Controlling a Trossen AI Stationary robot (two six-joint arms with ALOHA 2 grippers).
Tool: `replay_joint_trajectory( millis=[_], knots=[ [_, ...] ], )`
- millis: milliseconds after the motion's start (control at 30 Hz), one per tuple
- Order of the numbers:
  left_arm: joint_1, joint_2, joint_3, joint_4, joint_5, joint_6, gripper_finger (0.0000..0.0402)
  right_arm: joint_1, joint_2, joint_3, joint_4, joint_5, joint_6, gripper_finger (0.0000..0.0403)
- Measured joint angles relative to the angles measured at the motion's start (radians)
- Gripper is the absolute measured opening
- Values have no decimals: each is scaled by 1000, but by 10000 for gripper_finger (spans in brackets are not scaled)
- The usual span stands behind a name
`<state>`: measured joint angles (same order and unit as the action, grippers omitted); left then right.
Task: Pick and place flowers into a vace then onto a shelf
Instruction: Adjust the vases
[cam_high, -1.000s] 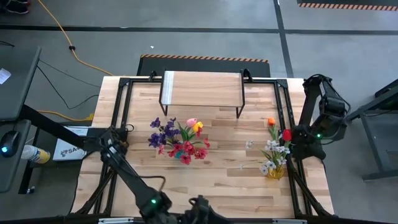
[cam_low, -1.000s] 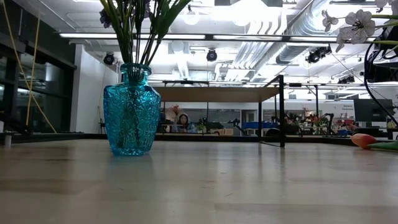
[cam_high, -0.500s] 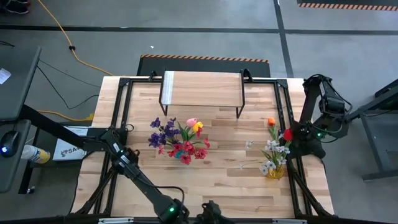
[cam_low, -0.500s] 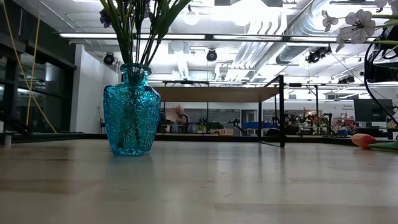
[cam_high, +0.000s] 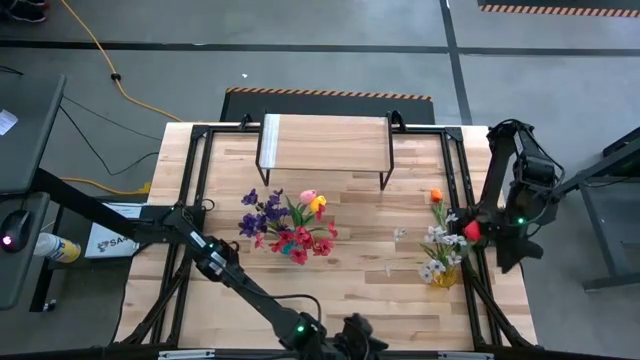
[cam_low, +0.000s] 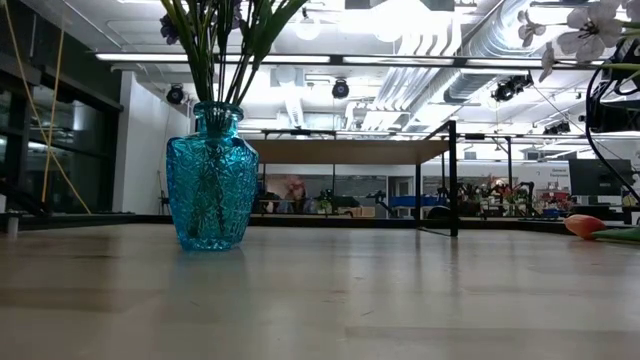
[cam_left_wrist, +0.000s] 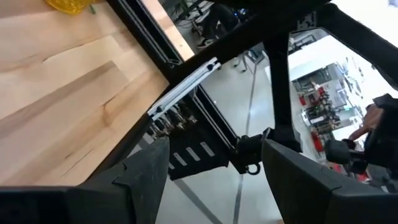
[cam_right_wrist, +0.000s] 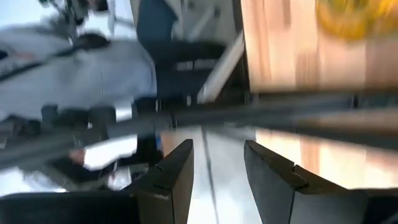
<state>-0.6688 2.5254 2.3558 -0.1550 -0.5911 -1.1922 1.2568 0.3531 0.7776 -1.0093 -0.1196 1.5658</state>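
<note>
Left arm (cam_high: 250, 295) swung forward; flowers (cam_high: 288, 228) bloom multicoloured.

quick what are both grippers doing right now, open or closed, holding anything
Left gripper: open, holding nothing, out past the table's near edge.
Right gripper: open, holding nothing, over the table's right edge.

The flowers (cam_low: 225, 40) in the blue vase (cam_low: 211, 178) are cut off above their stems.
</note>
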Motion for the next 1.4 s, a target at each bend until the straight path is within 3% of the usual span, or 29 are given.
replay_joint_trajectory(
  millis=[100,267,500,700,1133,1400],
  knots=[
    [7,25,0,50,0,7,287,0,0,0,-3,-62,12,133],
    [15,33,0,89,3,9,287,0,-1,0,37,5,-97,133],
    [20,33,0,78,-9,29,287,0,-1,8,114,-5,-108,133],
    [35,33,0,43,-8,40,287,0,-2,135,108,57,-108,133],
    [49,98,0,105,-11,6,287,0,0,471,-286,177,-77,133],
    [63,159,0,248,0,-24,287,0,0,549,-326,242,-150,133]
  ],
)
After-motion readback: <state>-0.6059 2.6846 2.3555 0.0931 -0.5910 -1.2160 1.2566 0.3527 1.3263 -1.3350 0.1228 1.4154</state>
